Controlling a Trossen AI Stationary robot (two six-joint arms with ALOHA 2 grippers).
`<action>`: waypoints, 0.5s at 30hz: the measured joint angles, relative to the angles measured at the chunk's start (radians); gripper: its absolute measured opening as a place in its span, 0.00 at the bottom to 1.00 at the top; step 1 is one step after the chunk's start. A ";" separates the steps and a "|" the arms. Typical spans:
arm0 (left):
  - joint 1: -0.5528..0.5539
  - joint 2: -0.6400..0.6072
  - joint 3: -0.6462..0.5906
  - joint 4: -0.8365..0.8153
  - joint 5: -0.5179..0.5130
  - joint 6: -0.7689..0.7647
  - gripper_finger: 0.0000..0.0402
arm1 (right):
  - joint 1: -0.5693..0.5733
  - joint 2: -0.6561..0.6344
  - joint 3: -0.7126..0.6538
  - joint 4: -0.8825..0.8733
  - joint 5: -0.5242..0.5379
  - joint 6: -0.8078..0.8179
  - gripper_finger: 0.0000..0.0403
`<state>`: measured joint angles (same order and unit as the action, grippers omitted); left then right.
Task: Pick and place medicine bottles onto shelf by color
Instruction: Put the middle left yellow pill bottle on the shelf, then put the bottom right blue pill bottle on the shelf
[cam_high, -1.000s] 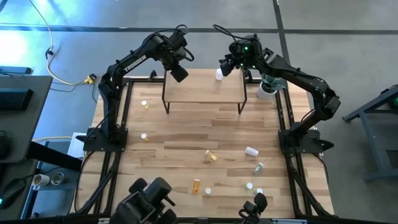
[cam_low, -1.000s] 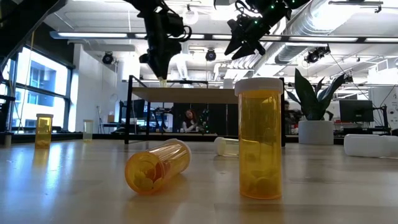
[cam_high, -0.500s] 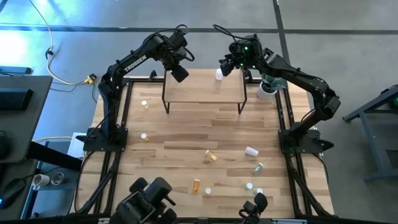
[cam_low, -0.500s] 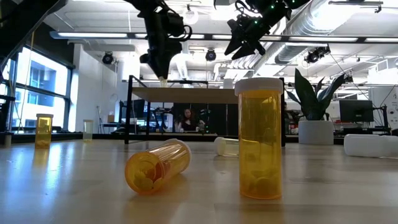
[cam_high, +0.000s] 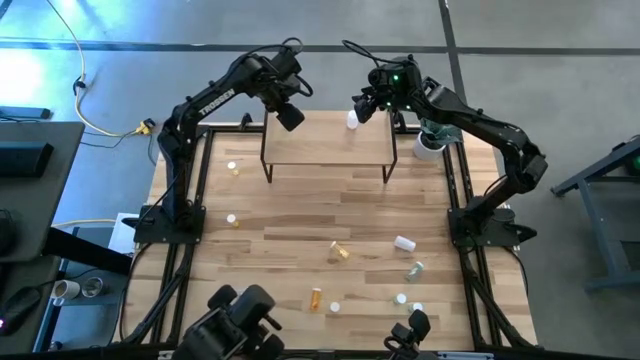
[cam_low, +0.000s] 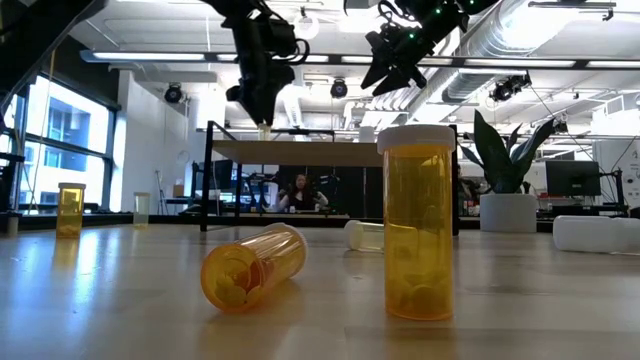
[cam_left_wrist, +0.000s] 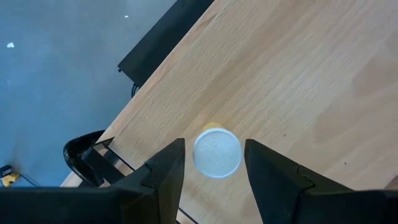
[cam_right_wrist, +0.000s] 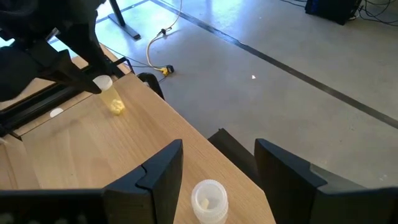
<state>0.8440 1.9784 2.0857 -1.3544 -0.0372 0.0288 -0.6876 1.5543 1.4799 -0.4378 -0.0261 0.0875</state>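
Note:
The shelf (cam_high: 325, 150) stands at the table's far middle. A yellow medicine bottle with a white cap (cam_left_wrist: 216, 152) stands upright on the shelf's far left corner. My left gripper (cam_left_wrist: 214, 158) points down over it, open, one finger on either side of the cap with a thin gap each. A white bottle (cam_right_wrist: 208, 200) stands at the shelf's far edge, right of the middle. My right gripper (cam_right_wrist: 217, 162) hangs open above it, slanting down, touching nothing. The right wrist view also shows the yellow bottle (cam_right_wrist: 112, 94) under the left fingers.
Several loose bottles are on the tabletop: two by the left edge (cam_high: 233, 168) (cam_high: 232, 219), an orange one lying mid-table (cam_high: 340, 250), a white one (cam_high: 404, 243), and others nearer (cam_high: 316, 297). A white plant pot (cam_high: 430, 140) stands beyond the shelf's right end.
My left gripper has opened a little around the yellow bottle, which stays upright on the shelf. Neither arm has shifted.

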 joint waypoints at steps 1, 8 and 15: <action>0.000 -0.004 0.000 0.001 0.000 0.000 0.39 | 0.000 0.000 0.000 0.000 0.000 0.000 0.47; 0.000 -0.053 0.000 0.012 0.001 0.000 0.39 | 0.000 0.000 0.000 -0.012 0.000 0.001 0.47; -0.015 -0.150 0.000 0.005 0.014 0.003 0.39 | 0.011 -0.041 0.000 -0.066 -0.005 0.020 0.47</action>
<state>0.8293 1.8289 2.0857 -1.3494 -0.0229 0.0322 -0.6768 1.5131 1.4796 -0.5040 -0.0312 0.1079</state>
